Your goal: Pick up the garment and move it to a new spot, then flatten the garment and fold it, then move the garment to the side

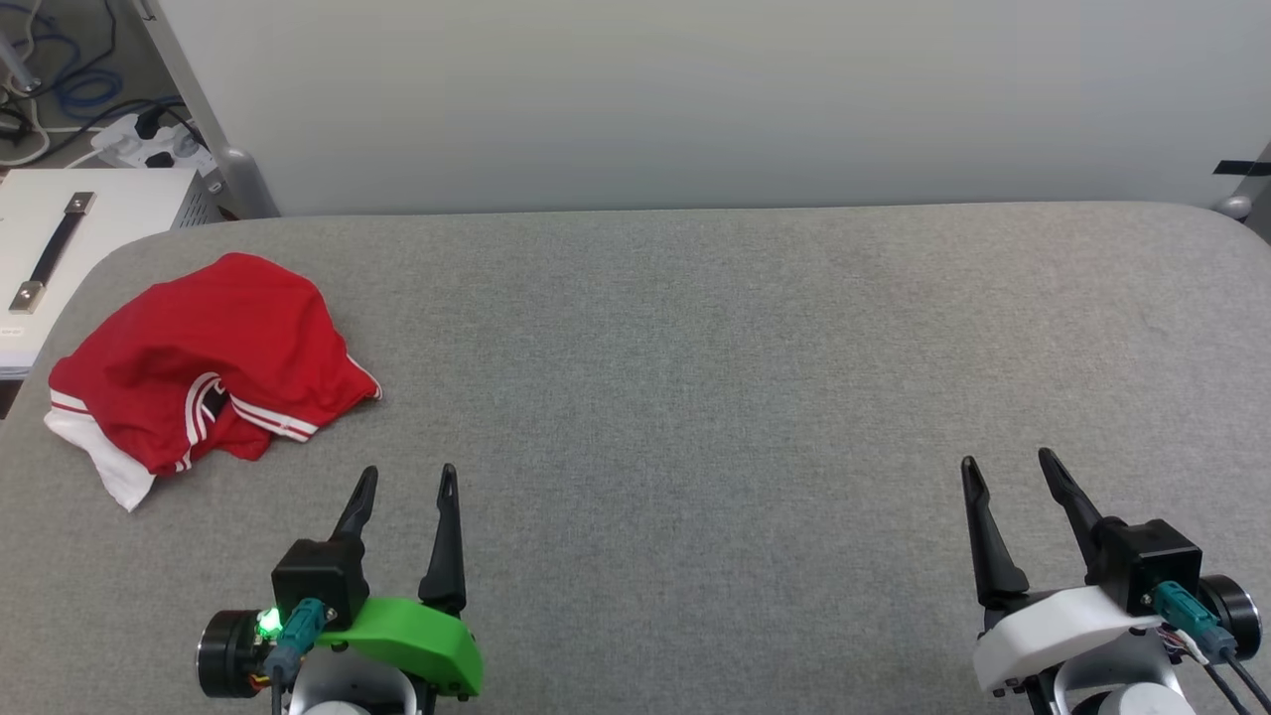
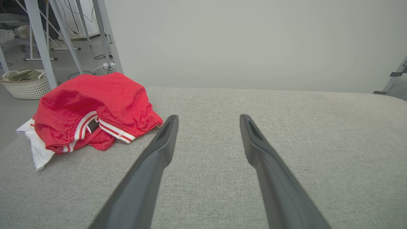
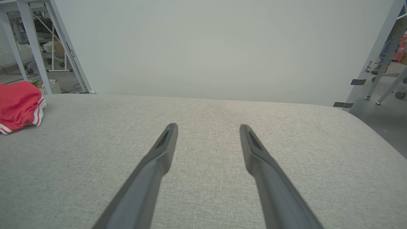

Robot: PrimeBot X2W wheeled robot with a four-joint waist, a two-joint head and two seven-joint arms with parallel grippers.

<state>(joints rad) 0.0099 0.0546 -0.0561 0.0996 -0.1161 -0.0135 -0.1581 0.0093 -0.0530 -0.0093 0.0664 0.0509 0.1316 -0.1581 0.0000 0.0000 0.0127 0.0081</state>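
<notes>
The garment (image 1: 199, 367) lies crumpled in a heap at the far left of the grey fabric table (image 1: 745, 348), red with striped trim and a white sleeve poking out at its near left. It also shows in the left wrist view, the garment (image 2: 92, 111), and at the left edge of the right wrist view, the garment (image 3: 17, 106). My left gripper (image 1: 409, 477) stands open near the front edge, a short way right of and nearer than the heap, holding nothing. My right gripper (image 1: 1008, 462) is open and empty at the front right, far from the cloth.
A white case with a black handle (image 1: 60, 248) sits beyond the table's left edge, with a power strip and cables (image 1: 149, 139) behind it. A pale wall (image 1: 695, 99) backs the table. A white laundry basket (image 2: 27, 84) stands on the floor to the left.
</notes>
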